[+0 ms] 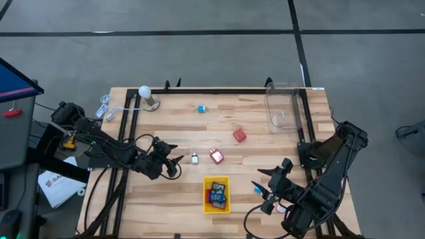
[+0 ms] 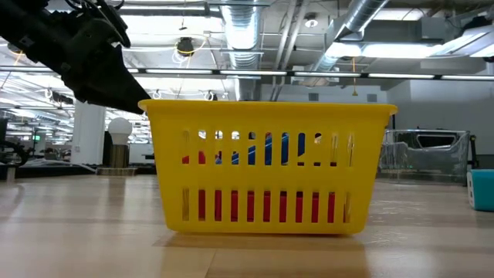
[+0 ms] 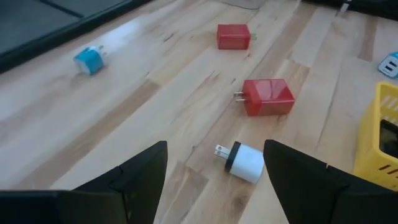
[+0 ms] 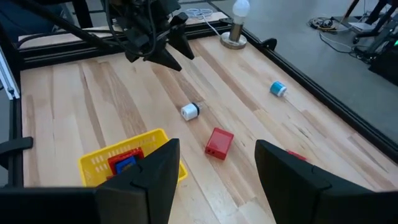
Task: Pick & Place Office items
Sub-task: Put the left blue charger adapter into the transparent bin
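Observation:
The office items lie scattered on the wooden table. A white plug (image 3: 245, 162) lies on its side just ahead of my open left gripper (image 3: 216, 149), which hangs left of the table's middle (image 1: 178, 162). Beyond the white plug are a red plug (image 3: 267, 96), a red block (image 3: 233, 36) and a small blue plug (image 3: 90, 60). Several red and blue pieces sit in the yellow tray (image 1: 206, 194). My right gripper (image 1: 264, 189) hangs open, right of the tray and well above the table. A small blue-and-white piece (image 1: 257, 190) shows beside it.
A clear plastic bin (image 1: 285, 106) stands at the far right. A white ball on a metal stand (image 1: 145, 93) stands at the far left, beside coiled white cables (image 1: 106, 109). A black frame runs along the table's far and side edges. Bare wood lies between the tray and the far items.

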Controlling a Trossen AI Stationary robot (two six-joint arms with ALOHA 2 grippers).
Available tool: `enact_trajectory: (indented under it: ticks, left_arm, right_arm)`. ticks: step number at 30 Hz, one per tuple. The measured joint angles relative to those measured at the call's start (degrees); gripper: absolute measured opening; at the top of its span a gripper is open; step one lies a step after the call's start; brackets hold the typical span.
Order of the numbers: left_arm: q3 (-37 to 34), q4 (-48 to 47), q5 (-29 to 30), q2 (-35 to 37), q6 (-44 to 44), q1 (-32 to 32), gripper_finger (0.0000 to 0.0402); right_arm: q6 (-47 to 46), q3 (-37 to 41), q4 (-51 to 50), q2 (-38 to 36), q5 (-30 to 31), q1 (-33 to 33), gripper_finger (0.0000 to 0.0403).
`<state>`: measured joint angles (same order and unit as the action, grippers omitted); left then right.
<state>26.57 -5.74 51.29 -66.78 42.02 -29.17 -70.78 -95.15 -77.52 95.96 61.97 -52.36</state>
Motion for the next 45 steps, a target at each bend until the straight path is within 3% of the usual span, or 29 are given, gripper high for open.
enact_trajectory:
  ticks: [10,18,23,28,35,40,45]
  left_arm:
    - [-0.01,22.12,6.01,0.00,-27.45,2.88,0.0263]
    - [0.00,36.86,1.02,0.90,-41.03,11.97,0.0263]
    - [0.01,40.85,-1.91,4.10,-45.08,18.00,0.0263]
    - [0.00,40.83,-8.95,8.74,-47.48,24.63,0.0263]
    - [0.02,30.46,-19.25,14.96,-51.74,26.69,0.0254]
    - [-0.42,20.76,-18.95,20.84,-50.32,26.74,0.0254]
    - [-4.36,19.67,-18.07,26.08,-48.86,30.17,0.0260]
  right_arm:
    - [5.07,0.07,-0.07,0.61,1.64,2.84,0.0203]
    - [9.47,0.09,-2.47,0.78,4.75,5.13,0.0203]
    - [7.60,0.09,-7.46,0.72,6.04,8.27,0.0203]
    - [6.49,0.09,-12.52,-0.39,2.82,14.29,0.0203]
    - [19.42,0.07,-8.00,-5.34,-0.22,22.95,0.0203]
    - [29.56,0.00,-1.09,-6.99,-2.60,28.72,0.0203]
    - [39.36,0.41,7.07,-6.17,-9.82,34.95,0.0203]
